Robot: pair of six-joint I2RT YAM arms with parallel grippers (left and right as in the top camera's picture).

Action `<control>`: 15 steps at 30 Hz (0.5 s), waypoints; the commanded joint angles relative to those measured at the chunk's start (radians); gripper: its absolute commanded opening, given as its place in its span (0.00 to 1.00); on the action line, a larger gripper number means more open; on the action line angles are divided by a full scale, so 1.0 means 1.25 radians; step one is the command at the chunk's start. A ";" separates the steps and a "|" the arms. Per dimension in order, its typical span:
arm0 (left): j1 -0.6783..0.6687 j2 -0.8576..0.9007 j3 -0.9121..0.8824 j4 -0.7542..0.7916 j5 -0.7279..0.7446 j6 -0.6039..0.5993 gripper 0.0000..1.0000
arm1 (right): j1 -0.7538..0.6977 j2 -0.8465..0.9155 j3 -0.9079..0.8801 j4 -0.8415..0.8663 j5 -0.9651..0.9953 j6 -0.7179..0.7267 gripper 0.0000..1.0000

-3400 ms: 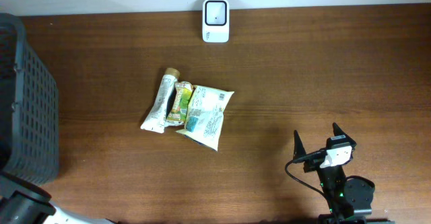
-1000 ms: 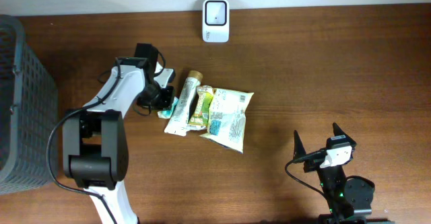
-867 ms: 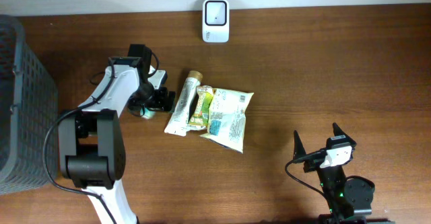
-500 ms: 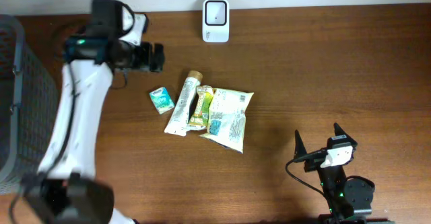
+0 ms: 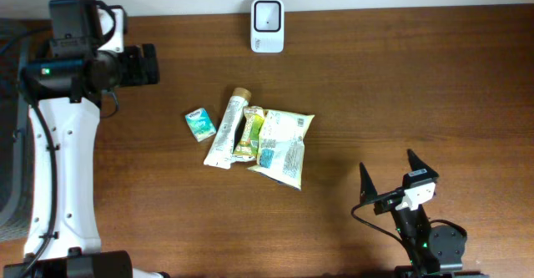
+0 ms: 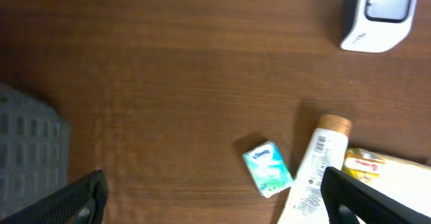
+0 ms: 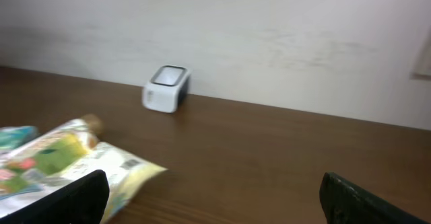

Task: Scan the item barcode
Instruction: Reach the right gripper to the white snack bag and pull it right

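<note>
On the dark brown wooden table point(image 5: 417, 86) of a two-arm robot station, four grocery items lie in a loose row mid-table with no scan begun: a small teal-and-white tissue packet point(image 5: 198, 123) by itself at the left, just beside a white squeeze tube with a tan cap point(image 5: 225, 128), a yellow-green snack wrapper point(image 5: 249, 133) and a pale green-and-white printed pouch point(image 5: 282, 147), the last three touching or overlapping. The left gripper point(image 5: 154, 63) hangs high over the table's far left corner, its jaws spread wide with nothing between them, its wrist camera looking down on the packet and the tube, whose printed barcode faces up. That raised, released pose suggests an arm drawn back after setting down the packet. The right gripper point(image 5: 385, 165) is starting to move near the front right edge, likewise spread and empty, pointed toward the items and well apart from them. The white box-shaped barcode scanner with a dark window point(image 5: 268, 14) stands at the table's far edge, against a plain off-white wall point(image 7: 269, 22), placed where either arm could present a label to it; every item lies well apart from it. A dark plastic mesh basket point(image 6: 27, 136) occupies the left edge, probably the source of the goods to be scanned. The wood is bare and matte, with visible grain.
</note>
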 commanded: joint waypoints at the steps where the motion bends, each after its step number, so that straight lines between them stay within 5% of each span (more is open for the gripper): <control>1: -0.001 -0.015 0.002 -0.008 -0.068 -0.014 0.99 | -0.005 0.001 0.005 0.005 -0.118 0.084 0.99; 8: 0.000 -0.015 0.002 0.012 -0.099 -0.014 0.99 | -0.005 0.227 0.205 -0.031 -0.285 0.156 0.99; 12: -0.001 -0.015 0.002 0.009 -0.099 -0.014 0.99 | -0.005 0.583 0.629 -0.464 -0.359 0.156 0.99; 15: 0.000 -0.015 0.002 0.009 -0.099 -0.014 0.99 | -0.005 0.780 0.802 -0.586 -0.435 0.173 0.99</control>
